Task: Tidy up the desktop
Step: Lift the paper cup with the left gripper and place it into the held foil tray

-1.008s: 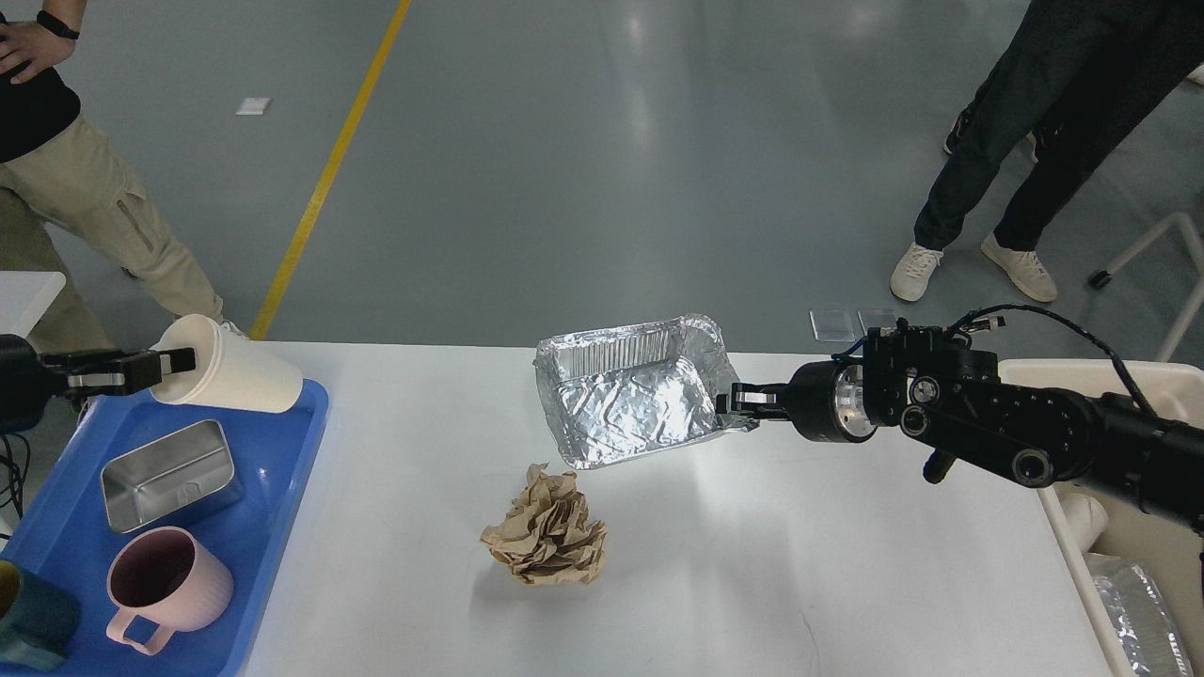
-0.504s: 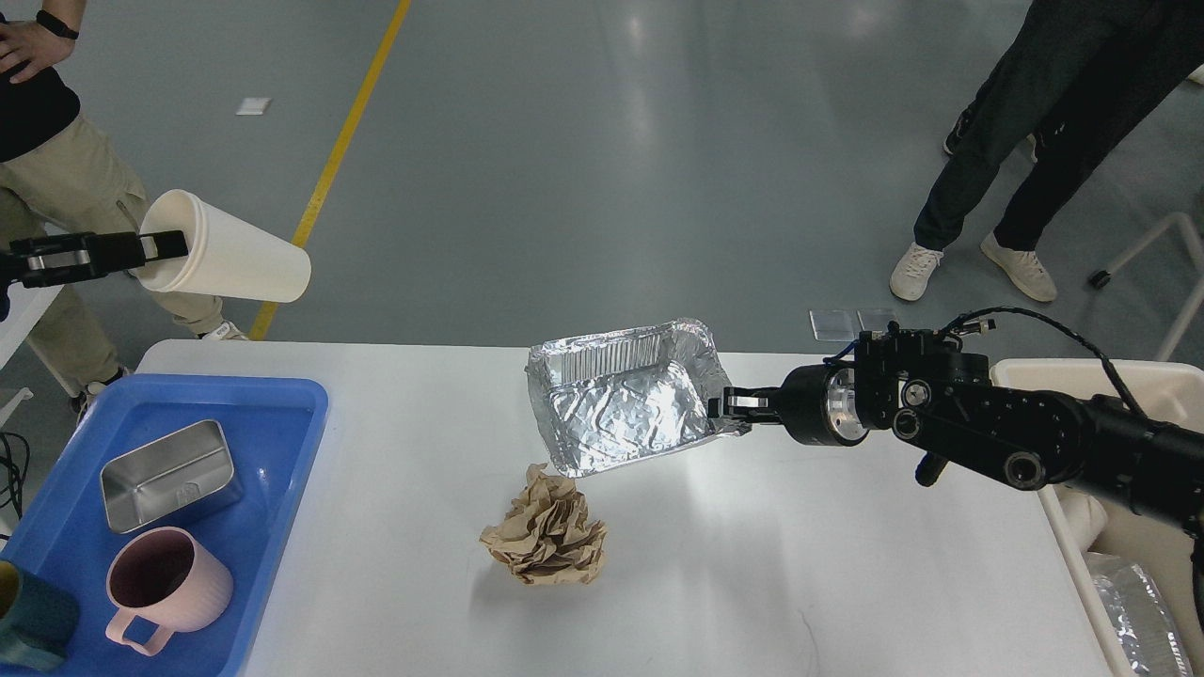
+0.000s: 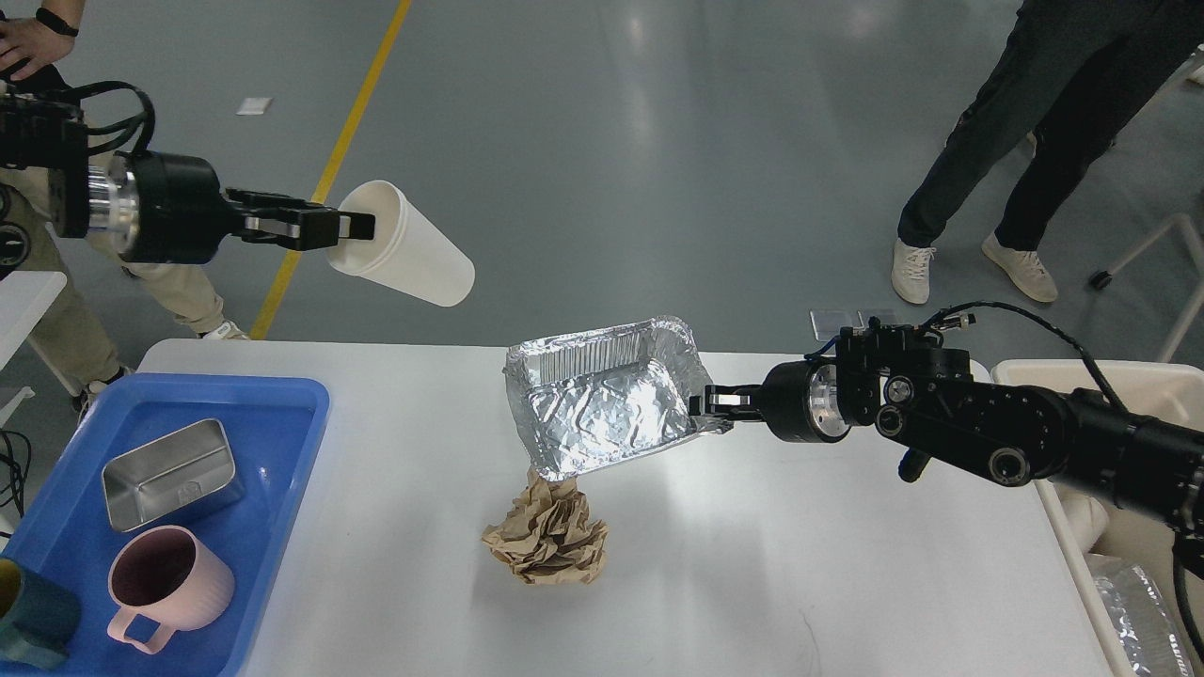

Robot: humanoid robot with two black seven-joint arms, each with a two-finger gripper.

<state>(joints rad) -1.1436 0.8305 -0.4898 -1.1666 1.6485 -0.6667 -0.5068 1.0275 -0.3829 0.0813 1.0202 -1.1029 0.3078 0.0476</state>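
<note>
A crinkled aluminium foil tray [image 3: 602,404], rectangular with ribbed walls and a rolled rim, hangs tilted above the surface, its shiny hollow turned toward the camera; the right gripper [image 3: 707,402] has its fingers pinched closed on the tray's right rim. Just below the tray's lower corner sits a ball of crumpled brown paper [image 3: 547,533], matte and deeply creased, resting on the desktop [image 3: 800,555], which is a wide, smooth, plain white surface with rounded corners filling the lower middle of the view. The left gripper [image 3: 353,226] holds a smooth white tapered cup [image 3: 404,246] tipped on its side in the air beyond the surface's far left edge, one finger over the rim's outside, the fingers closed on the rim. At the left end lies a glossy blue plastic tray [image 3: 282,442] holding a brushed metal rectangular box [image 3: 167,473], a smooth pink mug [image 3: 165,585] with a handle, and part of a dark teal cup [image 3: 33,625]. At the right edge stands a beige bin [image 3: 1053,376] with more foil inside.
</note>
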